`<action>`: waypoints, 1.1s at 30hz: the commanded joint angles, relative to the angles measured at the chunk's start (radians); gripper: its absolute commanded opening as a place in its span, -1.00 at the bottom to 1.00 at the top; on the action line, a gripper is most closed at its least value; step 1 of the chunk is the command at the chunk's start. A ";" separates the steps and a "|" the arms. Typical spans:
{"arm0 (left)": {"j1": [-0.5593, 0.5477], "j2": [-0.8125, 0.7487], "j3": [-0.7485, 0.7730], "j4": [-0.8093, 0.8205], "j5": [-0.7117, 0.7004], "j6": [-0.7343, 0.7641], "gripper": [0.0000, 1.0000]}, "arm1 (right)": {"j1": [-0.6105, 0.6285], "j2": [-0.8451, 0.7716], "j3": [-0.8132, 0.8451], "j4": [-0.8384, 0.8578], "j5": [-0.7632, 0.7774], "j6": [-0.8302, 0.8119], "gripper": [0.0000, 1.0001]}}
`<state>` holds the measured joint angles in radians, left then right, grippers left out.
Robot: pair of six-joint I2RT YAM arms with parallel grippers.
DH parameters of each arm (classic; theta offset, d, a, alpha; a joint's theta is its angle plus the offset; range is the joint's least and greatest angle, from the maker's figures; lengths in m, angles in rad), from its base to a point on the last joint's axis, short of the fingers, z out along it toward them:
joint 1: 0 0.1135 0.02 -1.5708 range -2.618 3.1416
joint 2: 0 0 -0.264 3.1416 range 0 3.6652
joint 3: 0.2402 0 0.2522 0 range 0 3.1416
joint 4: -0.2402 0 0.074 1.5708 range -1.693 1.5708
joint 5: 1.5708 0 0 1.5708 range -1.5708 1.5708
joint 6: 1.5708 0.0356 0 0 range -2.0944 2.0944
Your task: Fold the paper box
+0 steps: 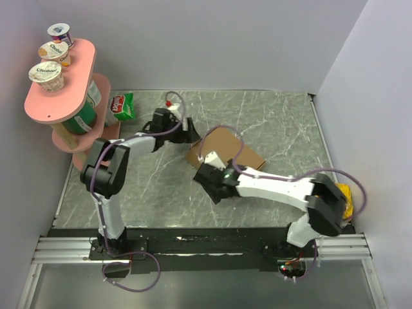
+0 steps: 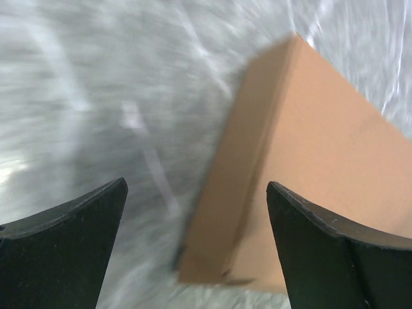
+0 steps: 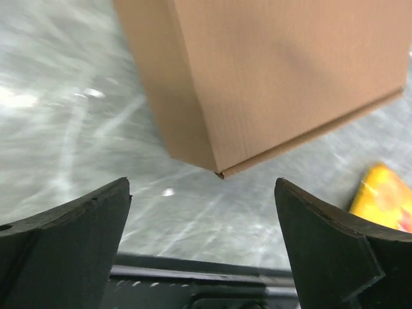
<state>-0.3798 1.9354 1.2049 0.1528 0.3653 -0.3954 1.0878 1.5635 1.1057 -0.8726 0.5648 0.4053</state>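
The paper box (image 1: 226, 149) is a plain brown cardboard box, folded shut and flat, lying on the grey marble-patterned table near the middle. My left gripper (image 1: 190, 135) is open and empty just beyond the box's left corner. In the left wrist view (image 2: 196, 187) the box (image 2: 315, 161) lies ahead, its near corner between the fingertips and not touched. My right gripper (image 1: 206, 174) is open and empty at the box's near-left edge. In the right wrist view (image 3: 203, 183) the box (image 3: 277, 71) is above the fingertips, clear of them.
A pink three-tier shelf (image 1: 45, 106) with yogurt cups stands at the far left. A green snack bag (image 1: 122, 106) lies beside it. A yellow packet (image 1: 346, 199) lies by the right arm's base and also shows in the right wrist view (image 3: 386, 196). A metal rail (image 1: 206, 248) runs along the near edge.
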 commanded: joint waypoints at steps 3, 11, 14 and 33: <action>0.111 -0.202 -0.068 0.102 0.050 -0.106 0.92 | -0.271 -0.192 -0.012 0.271 -0.404 -0.239 0.99; 0.124 -0.345 -0.198 0.102 0.072 -0.160 0.92 | -0.698 -0.021 0.120 0.425 -0.828 -0.434 0.89; 0.124 -0.415 -0.246 0.096 0.075 -0.166 0.92 | -0.775 0.079 0.184 0.443 -0.950 -0.441 0.81; 0.127 -0.749 -0.278 -0.211 0.113 -0.054 0.92 | -0.982 0.561 0.463 0.317 -1.428 -0.430 0.17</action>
<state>-0.2546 1.2510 0.9005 0.0391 0.4561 -0.5060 0.1051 2.0804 1.5192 -0.4881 -0.7319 -0.0238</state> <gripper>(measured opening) 0.962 0.628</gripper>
